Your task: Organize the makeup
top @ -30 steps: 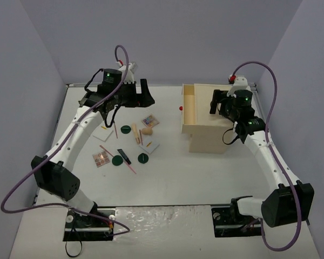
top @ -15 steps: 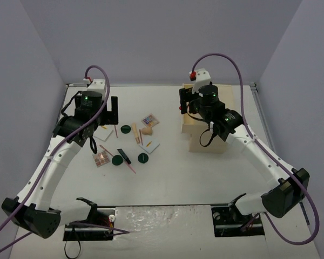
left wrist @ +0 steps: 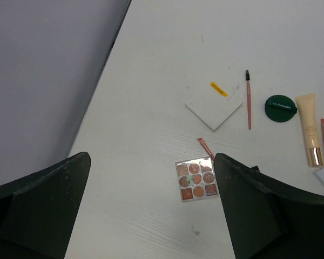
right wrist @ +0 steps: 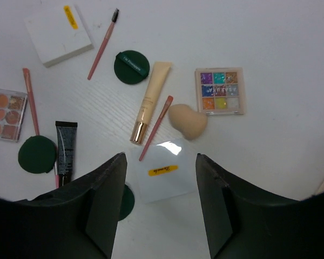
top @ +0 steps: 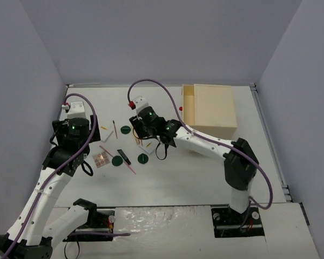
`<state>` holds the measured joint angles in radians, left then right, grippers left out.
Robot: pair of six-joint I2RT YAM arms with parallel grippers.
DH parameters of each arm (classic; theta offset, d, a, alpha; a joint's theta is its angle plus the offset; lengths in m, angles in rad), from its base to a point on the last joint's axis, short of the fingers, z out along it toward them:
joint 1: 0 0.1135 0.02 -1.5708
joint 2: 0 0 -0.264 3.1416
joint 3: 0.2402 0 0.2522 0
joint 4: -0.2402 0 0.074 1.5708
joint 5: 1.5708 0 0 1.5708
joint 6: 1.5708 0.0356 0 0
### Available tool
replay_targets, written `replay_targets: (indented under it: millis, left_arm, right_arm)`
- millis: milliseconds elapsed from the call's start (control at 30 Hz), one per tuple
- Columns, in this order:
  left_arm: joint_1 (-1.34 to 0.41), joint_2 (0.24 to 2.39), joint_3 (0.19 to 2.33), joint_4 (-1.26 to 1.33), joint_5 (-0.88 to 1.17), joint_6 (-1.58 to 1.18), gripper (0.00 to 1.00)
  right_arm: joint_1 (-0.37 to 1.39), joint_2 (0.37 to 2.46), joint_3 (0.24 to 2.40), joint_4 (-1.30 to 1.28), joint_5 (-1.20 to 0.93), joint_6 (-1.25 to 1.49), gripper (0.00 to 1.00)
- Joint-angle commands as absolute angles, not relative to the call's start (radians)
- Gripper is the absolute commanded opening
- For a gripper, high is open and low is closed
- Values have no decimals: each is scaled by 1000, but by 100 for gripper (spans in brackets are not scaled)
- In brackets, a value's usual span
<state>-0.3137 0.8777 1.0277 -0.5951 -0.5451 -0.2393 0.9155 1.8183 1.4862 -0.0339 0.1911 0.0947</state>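
Makeup (top: 117, 160) is lying scattered on the smooth white desk (top: 178, 178).
The right hand (right wrist: 161, 159) is hanging half-spread, gripping nothing, over a glossy white square card (right wrist: 178, 183). An egg-shaped beige sponge (right wrist: 187, 122) is lying at its one o'clock, with a glittery palette (right wrist: 219, 90) beyond. The left hand (left wrist: 151, 156) is gaping wide and empty, with an orange-toned palette (left wrist: 196, 179) at its four o'clock.
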Motion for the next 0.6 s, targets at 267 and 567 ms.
replay_targets:
  millis: [267,567]
  left_arm:
    - [-277,866,1023,-509,-580,-269,97]
    - [-262,865,1023,-512,-552,-276,97]
  right_arm:
    - [927,2154,1682,144,192,193,39]
    - [928,2254,1735,164,223,214,35]
